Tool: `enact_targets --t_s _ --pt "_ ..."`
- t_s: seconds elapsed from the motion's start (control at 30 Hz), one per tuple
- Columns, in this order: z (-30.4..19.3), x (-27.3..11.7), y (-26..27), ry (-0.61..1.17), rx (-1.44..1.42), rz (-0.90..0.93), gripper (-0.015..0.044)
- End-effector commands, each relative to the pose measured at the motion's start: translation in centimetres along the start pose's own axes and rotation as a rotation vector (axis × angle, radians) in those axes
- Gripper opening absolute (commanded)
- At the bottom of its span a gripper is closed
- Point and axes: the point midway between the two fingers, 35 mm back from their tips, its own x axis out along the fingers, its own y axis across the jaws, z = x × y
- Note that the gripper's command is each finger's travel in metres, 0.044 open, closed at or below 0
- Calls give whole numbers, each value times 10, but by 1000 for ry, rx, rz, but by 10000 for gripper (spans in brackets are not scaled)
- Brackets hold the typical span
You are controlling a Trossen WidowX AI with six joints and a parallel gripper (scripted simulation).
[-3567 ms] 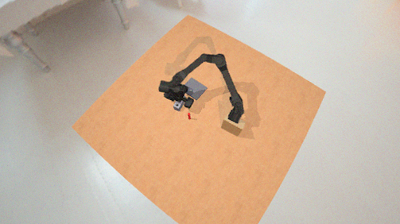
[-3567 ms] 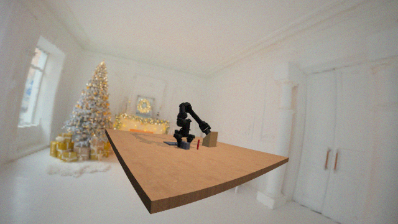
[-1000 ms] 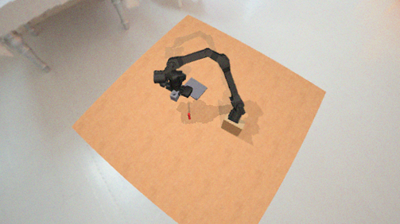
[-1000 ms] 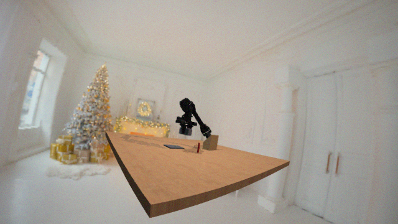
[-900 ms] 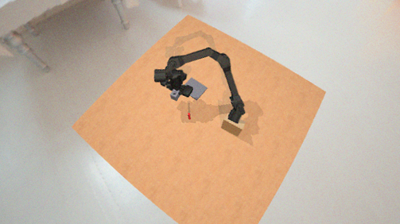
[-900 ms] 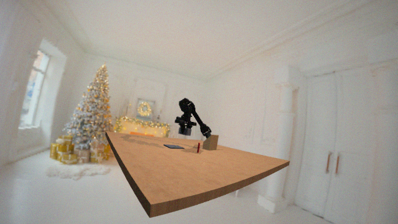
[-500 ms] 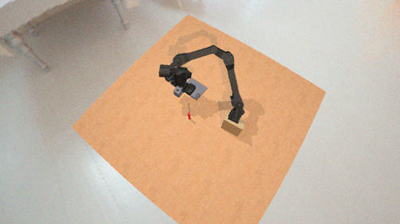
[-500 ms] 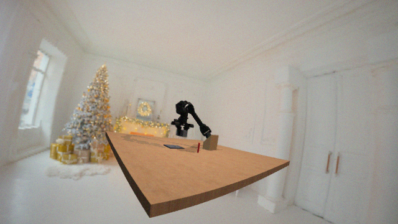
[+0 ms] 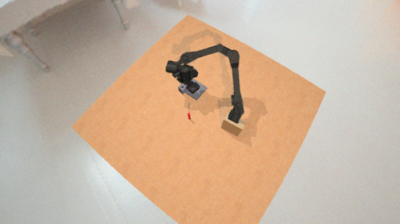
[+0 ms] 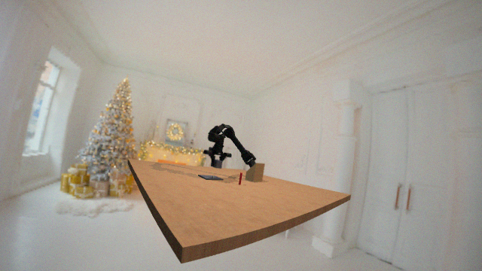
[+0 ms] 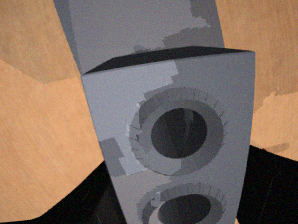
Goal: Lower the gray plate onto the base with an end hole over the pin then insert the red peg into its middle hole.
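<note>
My gripper is shut on the gray plate, which hangs above the table. Two round holes of the plate show in the wrist view, and its near end is out of frame. The flat gray base lies on the table; in the wrist view it shows beyond the plate's far end. The base's pin is not seen in any view. The red peg stands on the table, apart from the base, and looks upright in the exterior view.
The arm's tan mounting block stands on the wooden table, on the other side of the peg from the base in the exterior view. The arm reaches from the block in a raised arch.
</note>
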Motion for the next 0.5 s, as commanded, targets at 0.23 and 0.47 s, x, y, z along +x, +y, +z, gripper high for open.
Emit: enact_targets --t_s 0.23,0.47 --pt "32 17 -4 -11 136 3 0" --pt "52 27 -9 -19 222 5 0"
